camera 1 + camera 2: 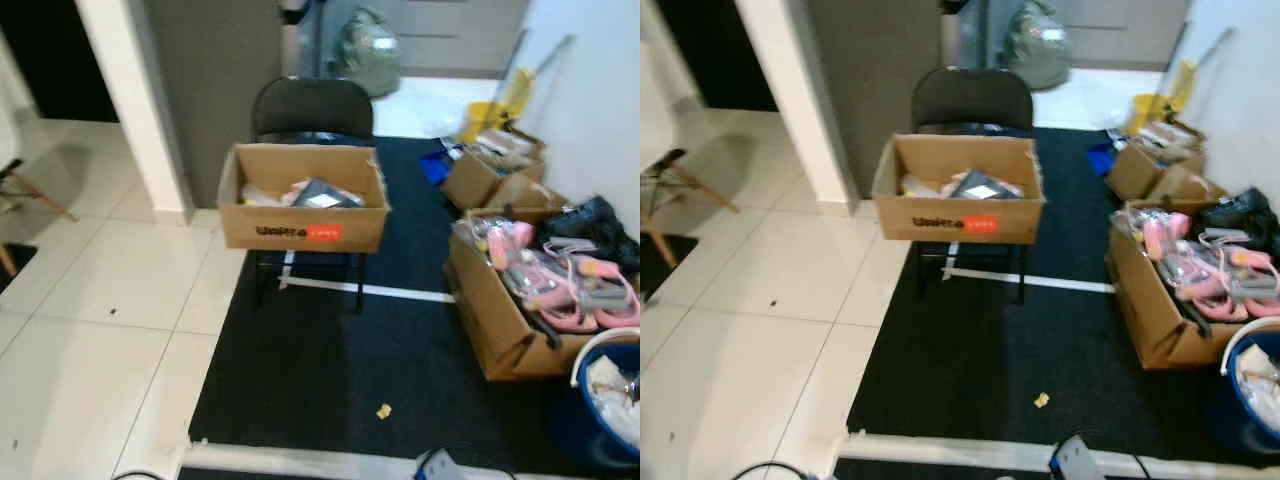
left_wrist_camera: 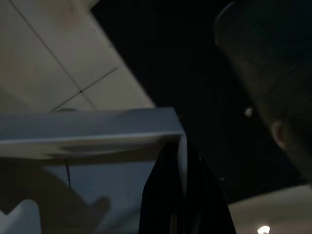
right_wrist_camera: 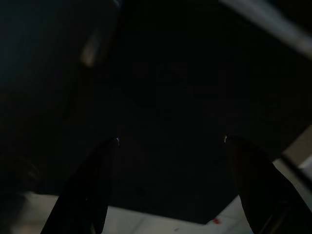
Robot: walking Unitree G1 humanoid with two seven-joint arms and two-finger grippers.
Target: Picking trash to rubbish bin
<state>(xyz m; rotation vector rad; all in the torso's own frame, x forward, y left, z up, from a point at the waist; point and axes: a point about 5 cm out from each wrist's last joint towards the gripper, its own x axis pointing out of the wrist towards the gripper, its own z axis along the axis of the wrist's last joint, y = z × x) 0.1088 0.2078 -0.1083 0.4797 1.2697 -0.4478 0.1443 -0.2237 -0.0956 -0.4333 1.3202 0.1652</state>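
Observation:
A small yellow scrap of trash (image 1: 384, 410) lies on the black carpet (image 1: 330, 370), near its front edge. To its right, at the lower right corner, stands a blue bin (image 1: 585, 425) with a white rim, holding some white rubbish. In the dark left wrist view my left gripper (image 2: 183, 195) holds the thin wall of an open white object between its black fingers, over tiled floor. In the right wrist view my right gripper (image 3: 170, 140) is open above dark carpet, its fingertips (image 3: 109, 146) wide apart with nothing between them.
A black folding chair (image 1: 312, 108) carries a cardboard box (image 1: 303, 222) at the centre. Open cardboard boxes (image 1: 500, 310) with pink items line the right wall. White tiles (image 1: 90, 330) lie to the left, beside a white pillar (image 1: 135, 110). A white threshold strip (image 1: 300, 462) borders the carpet.

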